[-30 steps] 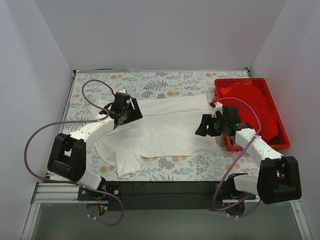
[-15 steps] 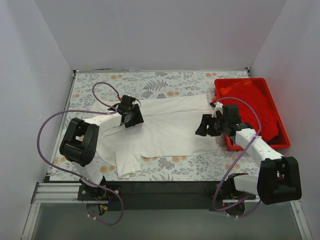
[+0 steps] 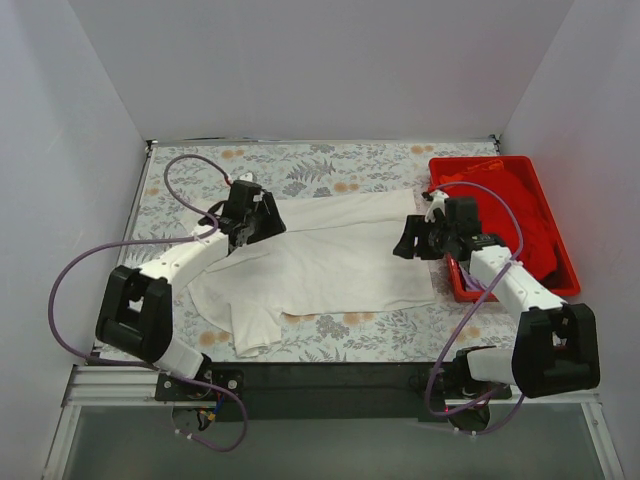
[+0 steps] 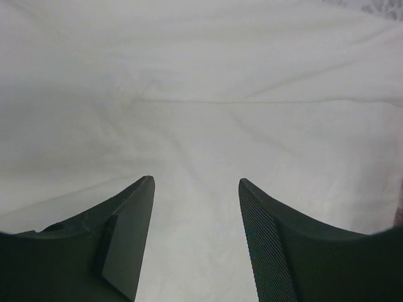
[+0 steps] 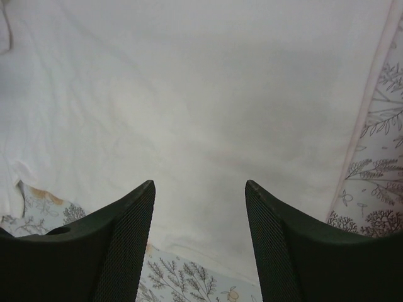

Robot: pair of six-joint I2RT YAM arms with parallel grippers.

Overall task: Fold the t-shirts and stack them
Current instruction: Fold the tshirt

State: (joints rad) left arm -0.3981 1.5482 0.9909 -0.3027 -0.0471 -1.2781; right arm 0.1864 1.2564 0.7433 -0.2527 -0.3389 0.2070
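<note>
**Both pincers wide over the white shirt, red shirt in the tray**

The rigid red plastic tray (image 3: 480,159) stands at the right side of the grey tablecloth with flower pattern (image 3: 300,165). The bright red cotton t-shirt (image 3: 520,215) lies crumpled inside this tray. The white cotton short-sleeved t-shirt (image 3: 330,255) lies spread out on the tablecloth to the left of the tray, and its right edge comes near to the tray's left wall. One sleeve points toward the near edge, on the side away from the tray.

The right gripper (image 5: 200,184) hangs just beside the tray's left wall, over the right end of the white t-shirt. Its jaws are wide apart and nothing is between them.

The left gripper (image 4: 195,182) is well apart from the tray, over the far left part of the white t-shirt. Its jaws are also spread, with only smooth white cloth below them and no fold pinched.
</note>
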